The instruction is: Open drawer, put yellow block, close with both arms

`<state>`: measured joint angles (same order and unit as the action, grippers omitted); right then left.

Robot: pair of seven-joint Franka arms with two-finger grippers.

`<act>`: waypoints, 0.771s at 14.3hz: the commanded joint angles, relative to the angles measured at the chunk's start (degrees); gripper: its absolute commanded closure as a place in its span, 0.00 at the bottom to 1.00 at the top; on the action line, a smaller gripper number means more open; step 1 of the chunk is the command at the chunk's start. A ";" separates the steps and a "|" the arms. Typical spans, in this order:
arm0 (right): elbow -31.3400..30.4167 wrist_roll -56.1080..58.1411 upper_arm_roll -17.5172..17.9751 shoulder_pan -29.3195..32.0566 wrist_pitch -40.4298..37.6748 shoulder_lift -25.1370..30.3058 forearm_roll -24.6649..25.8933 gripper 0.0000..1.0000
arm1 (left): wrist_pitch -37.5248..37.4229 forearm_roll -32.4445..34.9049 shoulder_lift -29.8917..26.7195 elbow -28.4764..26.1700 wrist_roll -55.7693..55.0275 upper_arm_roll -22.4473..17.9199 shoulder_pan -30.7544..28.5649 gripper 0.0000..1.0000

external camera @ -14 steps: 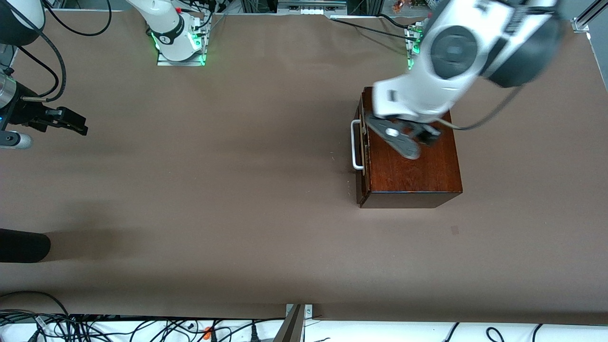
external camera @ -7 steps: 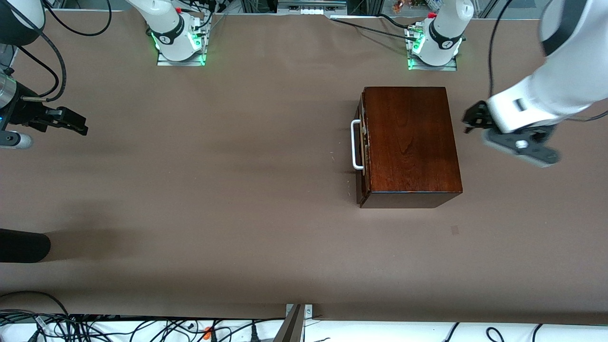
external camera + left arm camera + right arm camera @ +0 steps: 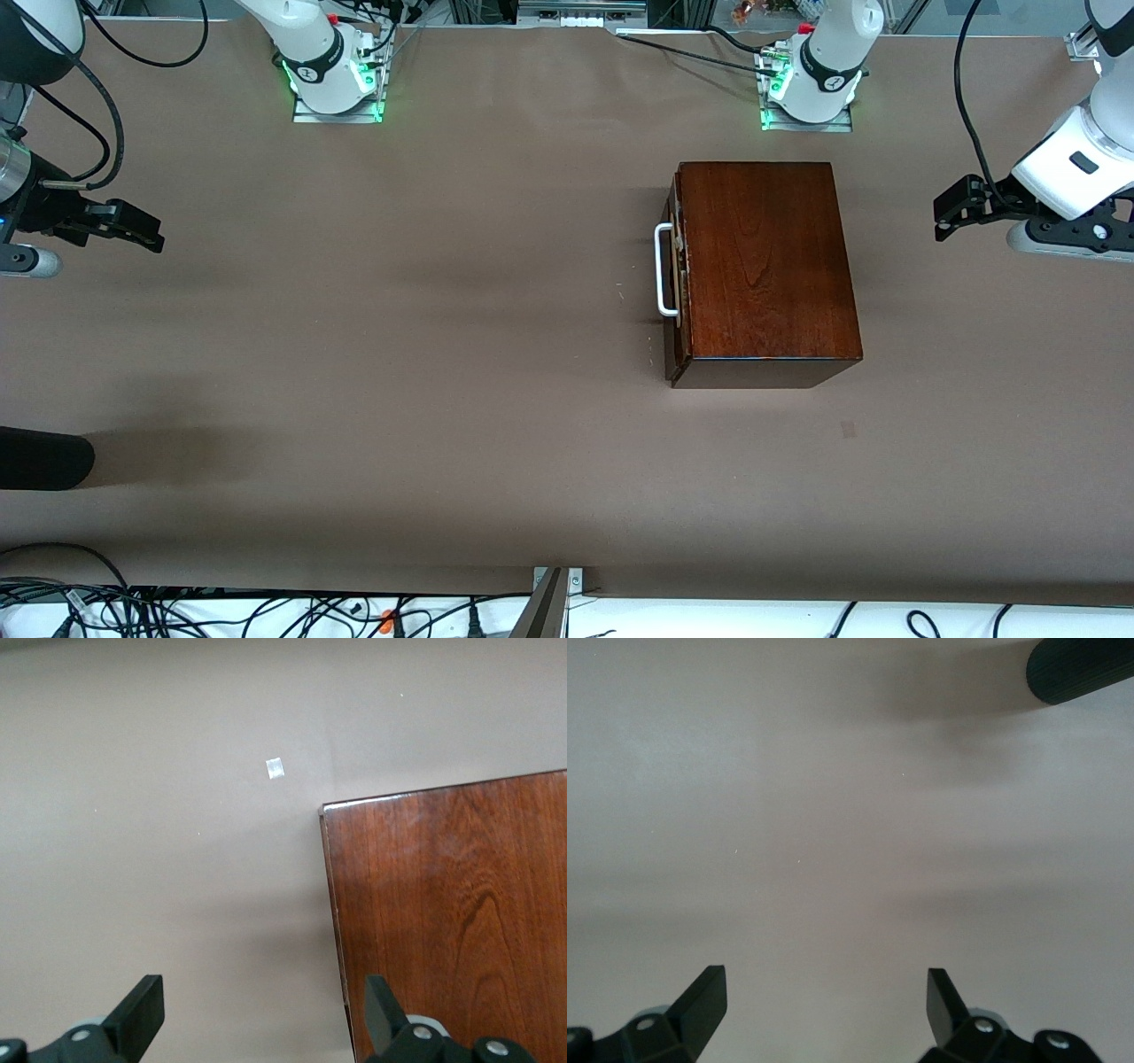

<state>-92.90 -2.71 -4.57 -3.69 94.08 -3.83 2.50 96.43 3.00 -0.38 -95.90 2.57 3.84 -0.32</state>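
Note:
The dark mahogany box point(image 3: 766, 266) stands on the brown table toward the left arm's end. Its drawer is pushed in, and the white loop handle point(image 3: 662, 270) faces the right arm's end. The yellow block is out of view. My left gripper point(image 3: 941, 220) hangs open and empty over bare table beside the box, at the left arm's end. In the left wrist view the left gripper point(image 3: 263, 1010) shows wide-set fingers, with a corner of the box top point(image 3: 461, 904) alongside. My right gripper point(image 3: 151, 229) waits open and empty at the right arm's end; the right gripper point(image 3: 824, 992) has only table under it.
A black rounded object point(image 3: 40, 456) juts in over the table at the right arm's end, nearer to the front camera, and shows in the right wrist view too point(image 3: 1081, 665). A small pale mark point(image 3: 849, 430) lies near the box. Cables run along the table's edges.
The left arm has swung from above the box out to the left arm's end of the table. The box, its drawer and the right arm have not moved.

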 commanded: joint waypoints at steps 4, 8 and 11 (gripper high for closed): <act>0.61 -0.19 -0.53 -0.53 -0.48 0.31 -0.22 0.00 | 3.07 -4.22 -4.99 -6.93 -0.29 -0.76 -0.12 0.00; 0.61 -0.19 -0.44 -0.53 -0.48 0.22 -0.22 0.00 | -1.75 -4.41 -3.67 -4.56 -0.11 -0.23 -0.38 0.00; 0.61 -0.19 -0.44 -0.53 -0.48 0.22 -0.13 0.00 | -3.97 -4.14 -2.70 -3.07 -0.11 -0.14 -0.47 0.00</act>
<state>-92.89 -2.71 -4.57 -3.73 94.10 -3.83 2.50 94.17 -0.41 -3.69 -100.83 2.55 3.28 -0.33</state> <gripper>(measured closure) 0.000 0.000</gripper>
